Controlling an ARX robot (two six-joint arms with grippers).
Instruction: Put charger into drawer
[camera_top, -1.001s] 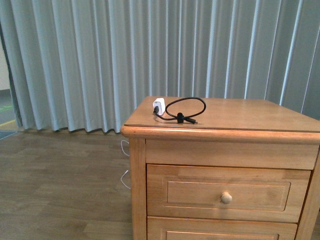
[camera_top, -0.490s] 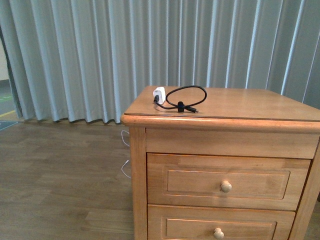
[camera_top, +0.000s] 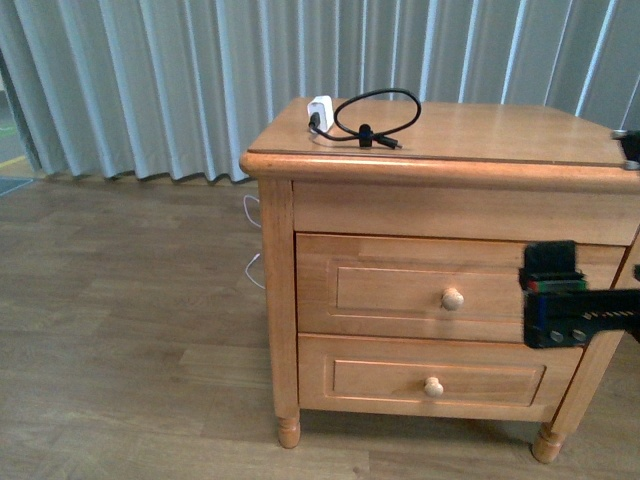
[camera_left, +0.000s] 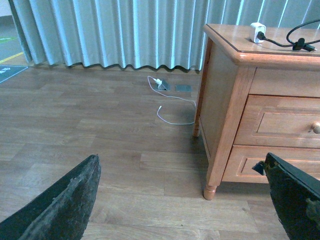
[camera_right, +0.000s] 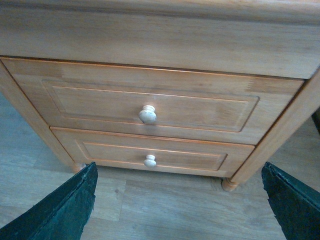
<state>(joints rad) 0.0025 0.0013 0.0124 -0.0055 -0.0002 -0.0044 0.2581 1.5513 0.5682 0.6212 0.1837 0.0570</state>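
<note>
Honey-brown wood fills the front view: the cabinet (camera_top: 280, 300) stands on a plank floor (camera_top: 120, 330) before pale grey-blue curtains (camera_top: 150, 80). And there's the charger (camera_top: 321, 111), up on the cabinet top near its front left corner as the front view has it. Its white block stands at the left and its black cable (camera_top: 385, 115) loops out to the right, standing up off the wood, clear of both grippers.

Down to the drawer (camera_top: 390, 290): fully shut, with its pale knob (camera_top: 453, 298) in the middle of the recessed panel. The lower drawer (camera_top: 380, 380) is shut too, and the lower knob (camera_top: 433, 386) sits right under the first.

The right arm (camera_top: 565, 300) shows as a dark block at the right edge, in front of the drawer's right end. From its wrist camera, the right gripper (camera_right: 178, 170) is spread wide and empty. Its dark fingers (camera_right: 60, 210) sit at the two lower corners as it faces the drawer fronts, not touching either knob.

Over to the left wrist view: the left gripper (camera_left: 181, 160) is splayed apart as well, holding nothing. It is out over the floor off the cabinet's left side, apart from it. A thin white cord (camera_left: 175, 107) trails on the floor between the cabinet's leg and the curtains.
</note>
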